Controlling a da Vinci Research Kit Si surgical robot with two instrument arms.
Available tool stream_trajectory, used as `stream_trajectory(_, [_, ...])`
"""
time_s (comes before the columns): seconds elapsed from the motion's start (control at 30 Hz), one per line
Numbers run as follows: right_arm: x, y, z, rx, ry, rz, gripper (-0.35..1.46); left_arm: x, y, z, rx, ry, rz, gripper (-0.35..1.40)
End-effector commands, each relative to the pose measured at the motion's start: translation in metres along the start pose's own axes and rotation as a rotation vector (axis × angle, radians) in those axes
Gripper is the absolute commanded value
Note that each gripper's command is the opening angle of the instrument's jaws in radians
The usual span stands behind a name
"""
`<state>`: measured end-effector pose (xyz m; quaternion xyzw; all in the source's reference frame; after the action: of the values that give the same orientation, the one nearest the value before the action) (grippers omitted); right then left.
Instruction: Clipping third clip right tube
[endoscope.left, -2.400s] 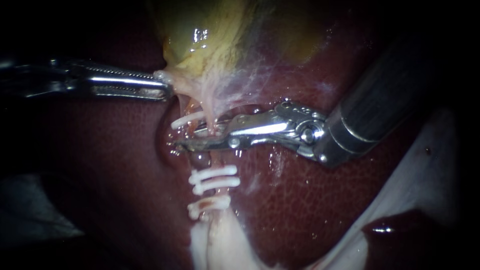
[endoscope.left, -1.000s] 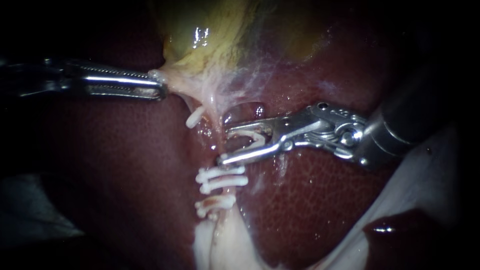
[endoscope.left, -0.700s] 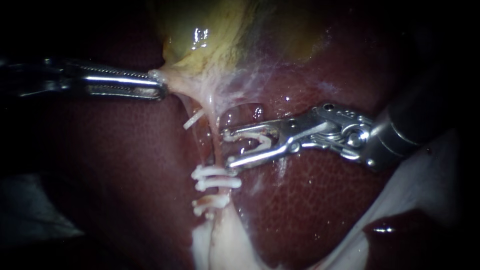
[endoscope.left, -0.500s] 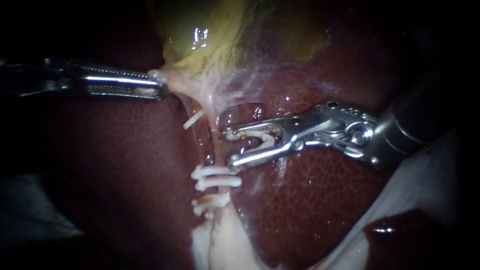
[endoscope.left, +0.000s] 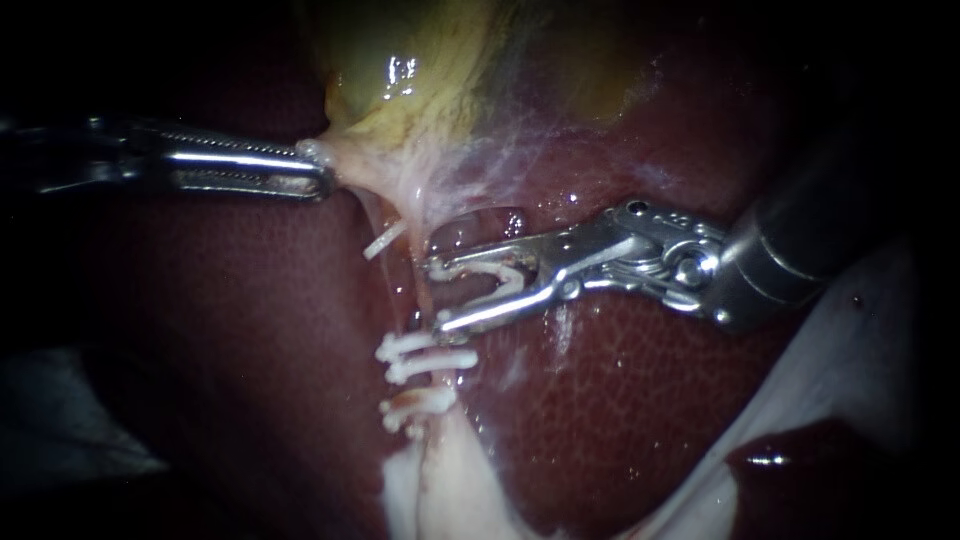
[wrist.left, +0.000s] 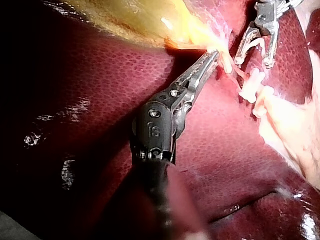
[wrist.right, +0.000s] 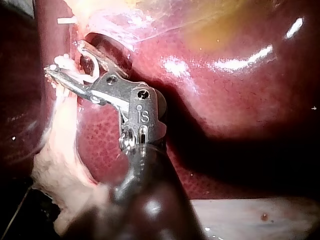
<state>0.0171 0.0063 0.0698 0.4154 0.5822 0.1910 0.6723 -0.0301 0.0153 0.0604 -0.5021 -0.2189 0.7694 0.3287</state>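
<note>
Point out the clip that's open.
The open clip: a V held in the right instrument. The other clips are pinched flat across tissue, free of either instrument.

The shaft of the left instrument (endoscope.left: 322, 182) fades into darkness at the left edge. Whether the clip (endoscope.left: 512, 282) held by the right instrument (endoscope.left: 436, 297) touches the tube (endoscope.left: 420, 302) is unclear.

Your light pools at the centre and falls to black all round the rim. At 4 o'clock a white sheet (endoscope.left: 860, 340) catches the glow; at 8 o'clock a dim grey patch (endoscope.left: 70, 420) barely shows.
</note>
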Motion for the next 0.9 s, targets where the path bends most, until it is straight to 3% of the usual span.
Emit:
stream_trajectory(0.03, [-0.0002,0.0002,0.0002,-0.001,-0.001,-0.001,0.48,0.0,0.0,0.0,0.001,0.0,0.0,-0.35])
stream_trajectory(0.27, [-0.0011,0.0004,0.0003,-0.005,-0.016,-0.011,0.49,0.0,0.0,0.0,0.001,0.0,0.0,-0.35])
stream_trajectory(0.57, [0.0006,-0.0015,-0.0043,0.012,-0.011,0.004,0.49,0.0,0.0001,-0.0002,0.0,0.0,0.0,-0.35])
stream_trajectory(0.9, [0.0007,-0.0017,-0.0048,0.012,-0.01,0.005,0.49,0.0,0.0001,-0.0002,0.0,0.0,0.0,-0.35])
